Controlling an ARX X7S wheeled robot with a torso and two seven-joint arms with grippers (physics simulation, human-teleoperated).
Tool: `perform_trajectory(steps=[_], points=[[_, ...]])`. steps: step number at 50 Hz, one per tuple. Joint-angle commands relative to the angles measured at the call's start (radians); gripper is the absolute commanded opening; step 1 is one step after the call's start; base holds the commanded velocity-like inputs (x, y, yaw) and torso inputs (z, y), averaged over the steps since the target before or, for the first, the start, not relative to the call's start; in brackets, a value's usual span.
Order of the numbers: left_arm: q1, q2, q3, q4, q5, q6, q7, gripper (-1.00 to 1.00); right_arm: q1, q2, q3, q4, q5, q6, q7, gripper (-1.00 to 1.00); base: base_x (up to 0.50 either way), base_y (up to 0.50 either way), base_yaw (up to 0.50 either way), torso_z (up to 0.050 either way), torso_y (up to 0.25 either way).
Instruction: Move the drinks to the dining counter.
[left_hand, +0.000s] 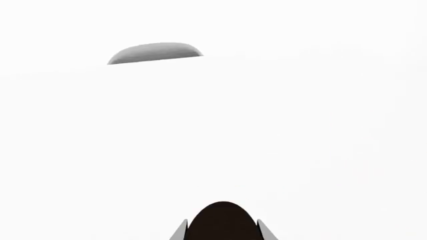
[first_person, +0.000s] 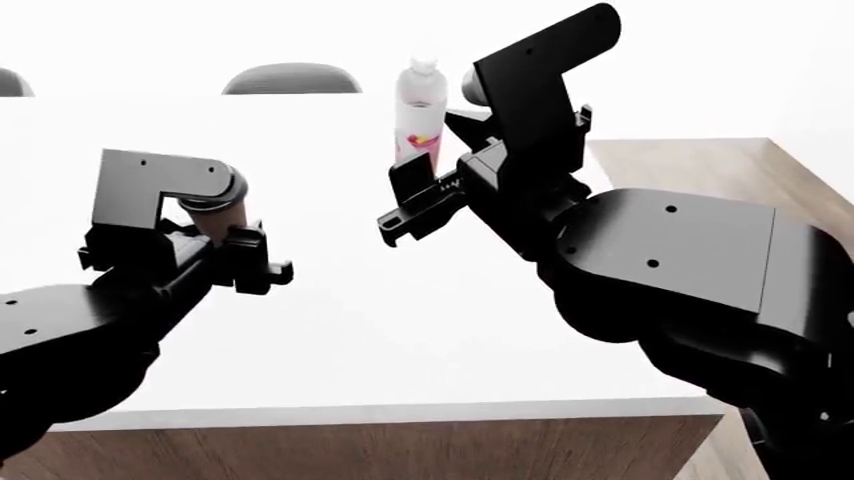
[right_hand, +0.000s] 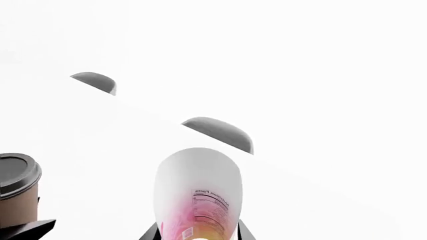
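Over the dining counter (first_person: 400, 330): one coffee cup (first_person: 224, 215) pinched by left pincer (first_person: 200, 250), one pink-labelled bottle (first_person: 418, 125) by right pincer (first_person: 434, 185).

You've got a plain white dining counter (first_person: 400, 330) with a brown wood-grain front panel (first_person: 400, 450) along its near edge. On it, the bottle (first_person: 418, 120) is clear with a white cap and a pink label going yellowish low down, plus black print. Left of the bottle, the coffee cup (first_person: 220, 222) is brown paper; its lid (right_hand: 17, 172) looks dark grey-black. Both arms are matte black. Behind the counter, grey chair backs (first_person: 291, 78).
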Motion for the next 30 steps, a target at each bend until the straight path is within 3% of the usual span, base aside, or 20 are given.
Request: perform_trajectory(steps=[1,30], points=[[0.011,-0.012,0.014,0.007,0.005,-0.002,-0.015,-1.0,0.008,-0.001,0.01,-0.001,-0.035,-0.003,-0.006,-1.0,0.0,0.0,0.0,0.0,0.0],[0.027,-0.021,0.021,-0.02,-0.032,-0.012,-0.031,-1.0,0.021,-0.005,0.0,0.006,-0.035,-0.003,-0.007,-1.0,0.0,0.0,0.0,0.0,0.001]])
